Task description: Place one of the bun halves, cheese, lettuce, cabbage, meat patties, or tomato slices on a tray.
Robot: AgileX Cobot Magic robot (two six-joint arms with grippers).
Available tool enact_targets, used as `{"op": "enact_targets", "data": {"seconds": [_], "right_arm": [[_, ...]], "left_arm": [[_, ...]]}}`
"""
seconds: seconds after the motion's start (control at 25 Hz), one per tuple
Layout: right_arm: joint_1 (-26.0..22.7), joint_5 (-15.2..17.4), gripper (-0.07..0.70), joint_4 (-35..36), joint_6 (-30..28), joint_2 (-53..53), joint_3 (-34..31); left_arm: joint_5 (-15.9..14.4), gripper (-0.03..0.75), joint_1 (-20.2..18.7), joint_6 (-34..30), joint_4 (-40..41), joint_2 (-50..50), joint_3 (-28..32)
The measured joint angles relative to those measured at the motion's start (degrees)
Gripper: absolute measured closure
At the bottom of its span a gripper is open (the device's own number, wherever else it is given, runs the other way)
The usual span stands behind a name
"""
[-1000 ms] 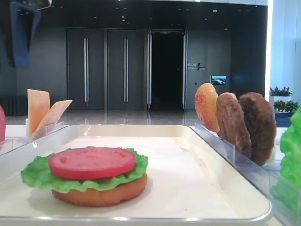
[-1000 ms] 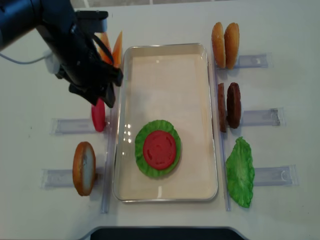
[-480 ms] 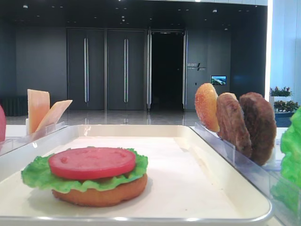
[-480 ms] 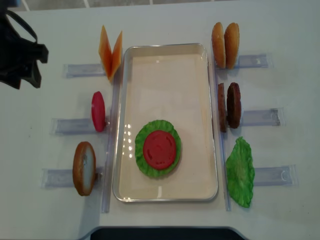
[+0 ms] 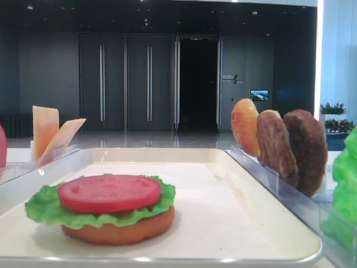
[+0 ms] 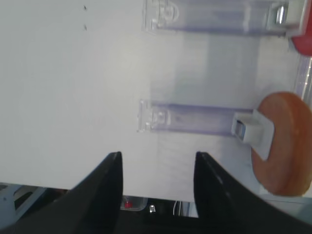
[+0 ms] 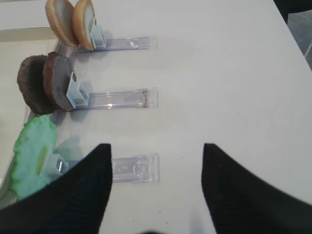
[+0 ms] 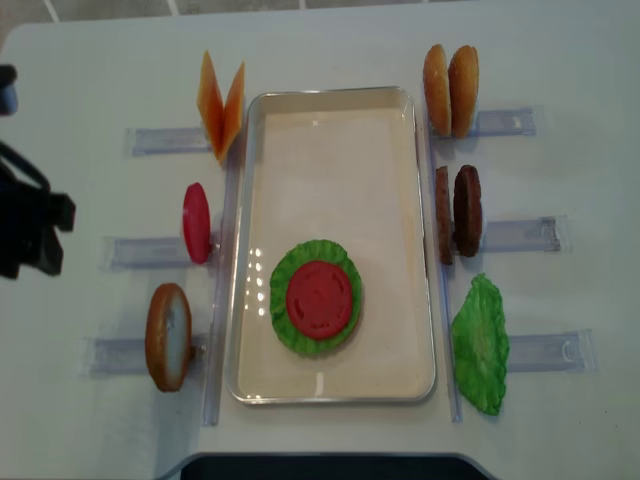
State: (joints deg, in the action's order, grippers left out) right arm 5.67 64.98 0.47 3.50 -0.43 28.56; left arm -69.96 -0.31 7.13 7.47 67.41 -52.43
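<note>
On the cream tray [image 8: 340, 130] lies a stack: a bun half [image 5: 120, 229], lettuce [image 8: 285, 275] and on top a tomato slice [image 8: 318, 297], also the tomato slice [image 5: 109, 192]. My left gripper [image 6: 158, 155] is open and empty over bare table near a racked bun half [image 6: 285, 141]; its arm [image 8: 30, 235] is at the far left edge. My right gripper [image 7: 157, 146] is open and empty on the near side of a clear rack [image 7: 134, 168], right of the loose lettuce [image 7: 31, 151]. Cheese [image 8: 222, 105] stands at the back left.
Left of the tray, racks hold a tomato slice [image 8: 197, 222] and a bun half [image 8: 168, 336]. On the right stand two bun halves [image 8: 450, 90], two meat patties [image 8: 458, 212] and a lettuce leaf [image 8: 480, 345]. Clear racks [image 8: 520, 235] stick out on both sides.
My left arm has pulled away from above the cheese and tomato racks to the table's far left edge, then nearer along it. Its gripper stays open. The food has not moved.
</note>
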Motion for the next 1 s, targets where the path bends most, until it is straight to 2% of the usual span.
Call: {"op": "enact_targets", "data": {"seconds": [0.24, 0.4, 0.76, 1.0], "right_arm": [[0.0, 0.0, 0.213, 0.0, 0.0, 0.0, 0.0], [0.0, 0.0, 0.213, 0.0, 0.0, 0.0, 0.0], [0.0, 0.0, 0.213, 0.0, 0.0, 0.0, 0.0], [0.0, 0.0, 0.213, 0.0, 0.0, 0.0, 0.0]], "left_arm": [[0.1, 0.347, 0.0, -0.1, -1.3, -15.2, 12.3], [1.4, 0.347, 0.0, -0.1, -1.6, -25.6, 17.8], [6.1, 0.347, 0.0, -0.2, -3.0, -46.8, 24.4], [6.4, 0.347, 0.0, -0.9, -3.0, -56.4, 25.2]]}}
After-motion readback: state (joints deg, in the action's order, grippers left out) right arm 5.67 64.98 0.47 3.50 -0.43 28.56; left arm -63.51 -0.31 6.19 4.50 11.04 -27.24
